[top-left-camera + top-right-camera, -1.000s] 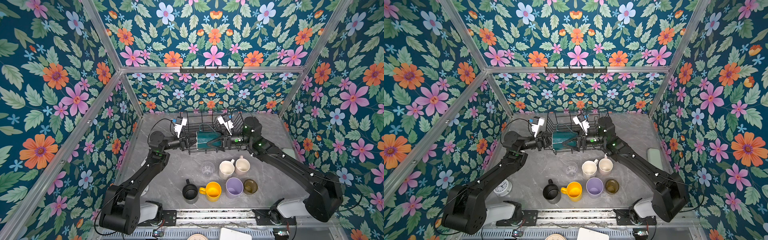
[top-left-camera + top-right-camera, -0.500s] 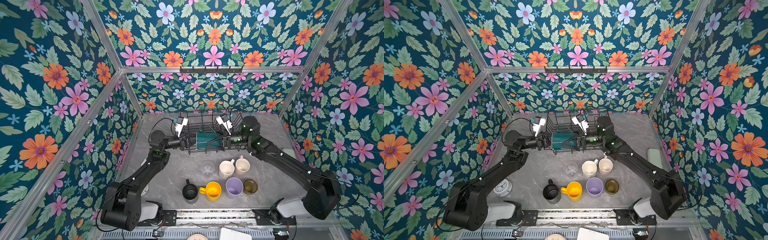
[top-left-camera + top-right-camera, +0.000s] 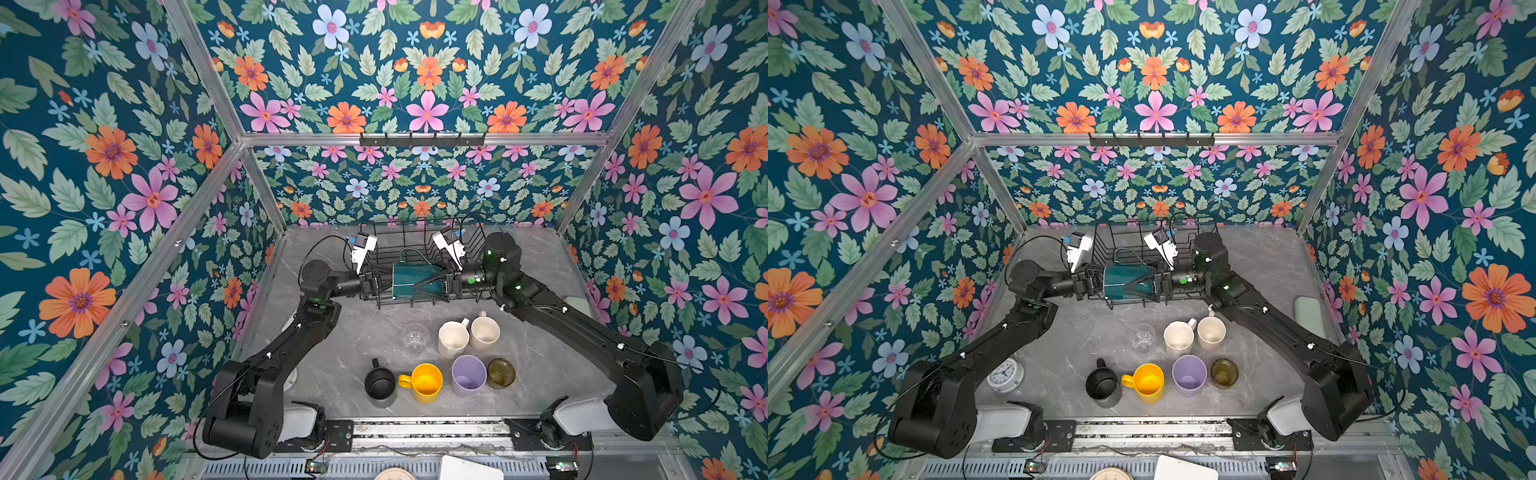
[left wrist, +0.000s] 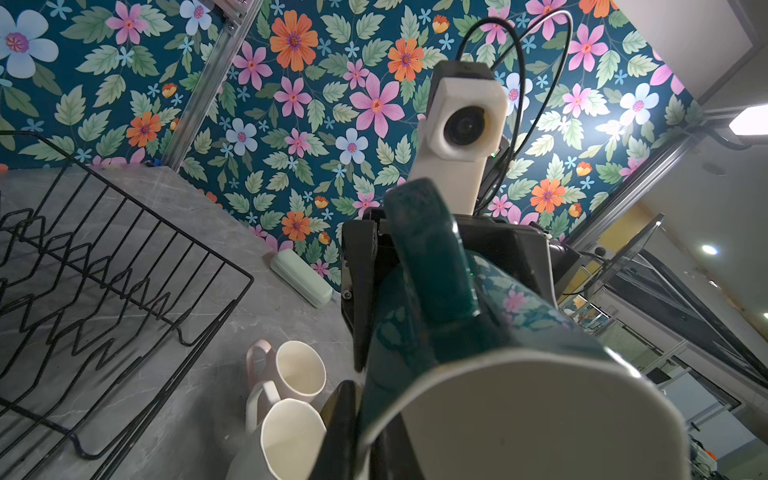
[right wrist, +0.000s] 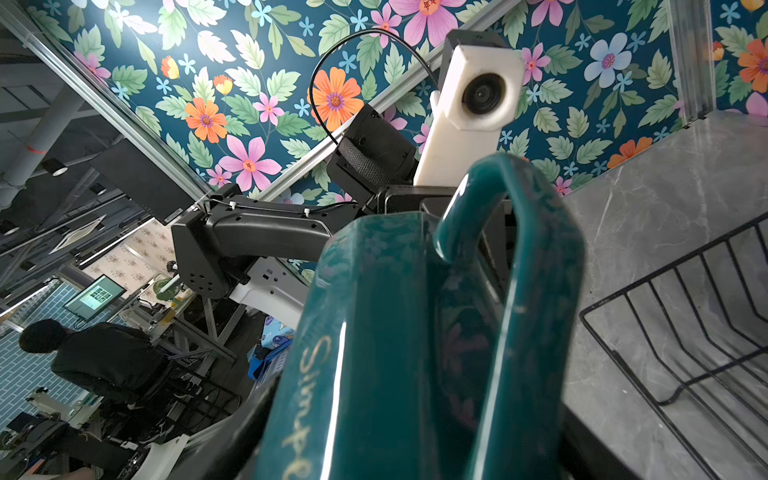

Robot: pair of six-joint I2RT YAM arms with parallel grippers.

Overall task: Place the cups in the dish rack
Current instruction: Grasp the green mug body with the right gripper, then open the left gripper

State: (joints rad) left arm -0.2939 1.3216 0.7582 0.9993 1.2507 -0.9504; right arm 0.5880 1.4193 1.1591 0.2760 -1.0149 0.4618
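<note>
- The dark green mug [image 3: 409,282] lies on its side in the air over the front of the dish rack [image 3: 415,245], caught between both arms; this looks like a hand-over or a two-armed turning of the mug before it is set down in the rack.
- The left gripper [image 3: 380,282] is pinched fully shut at the mug's open end, most likely on its rim; its fingers are partly in sight beside the mug in the left wrist view.
- The right gripper [image 3: 432,284] stands wide, its fingers [image 3: 419,284] spanning the mug's body from the base end; whether they press it firmly I cannot tell.
- Seven cups wait on the surface [image 3: 340,332]: clear glass [image 3: 414,337], white mug [image 3: 452,338], pink mug [image 3: 484,332], black mug [image 3: 380,383], yellow mug [image 3: 428,381], lavender tumbler [image 3: 468,374], amber glass [image 3: 500,372].
- Against a second ago, the right fingers have narrowed a little around the mug; the mug and both arms have barely shifted.
</note>
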